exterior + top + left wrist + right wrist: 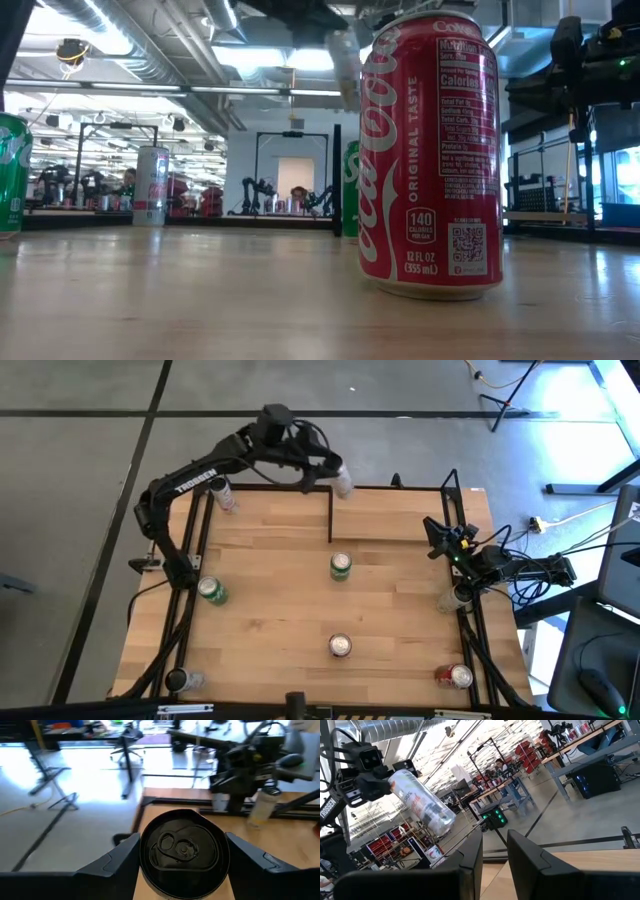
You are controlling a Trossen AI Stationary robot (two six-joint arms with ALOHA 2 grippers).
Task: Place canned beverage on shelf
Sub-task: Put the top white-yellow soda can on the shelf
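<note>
High view puts the left gripper (338, 478) over the counter's (270, 640) far edge, its fingers (114, 861) closed on a slim silver can (343, 483); the left wrist view shows the can's dark top (183, 847) between them. A thin-walled can is likely light, smooth and easily dented, so a moderate mid-body squeeze suits. The shelf (395, 515) lies just to the right. The right gripper (437, 538) waits, fingers (468, 855) narrowly apart, empty.
</note>
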